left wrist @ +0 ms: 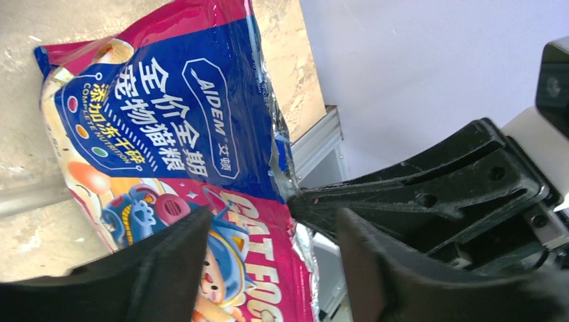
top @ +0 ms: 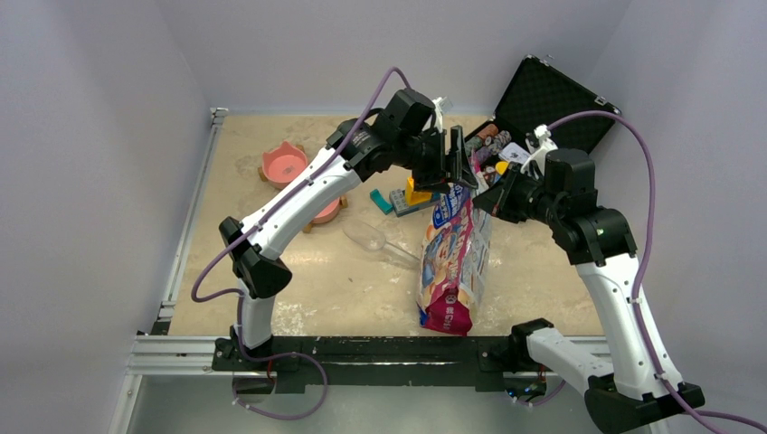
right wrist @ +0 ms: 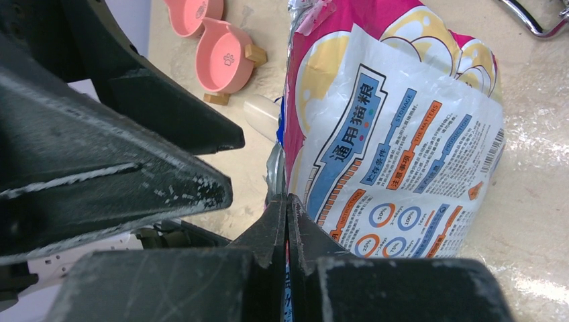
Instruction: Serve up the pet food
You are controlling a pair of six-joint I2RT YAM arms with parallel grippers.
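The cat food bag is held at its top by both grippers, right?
No. Only the right gripper pinches the cat food bag at its top. The left wrist view shows the left gripper open, its jaws apart.

Overhead; both wrists close on bag (top: 452, 262)

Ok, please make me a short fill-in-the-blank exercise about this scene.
1. The right gripper pinches the bag at its ___ edge.
2. The left gripper is ___, holding nothing.
3. Both bowls are ___.
4. The clear scoop lies between the bowls and the ___.
Missing words: top; open; pink; bag.
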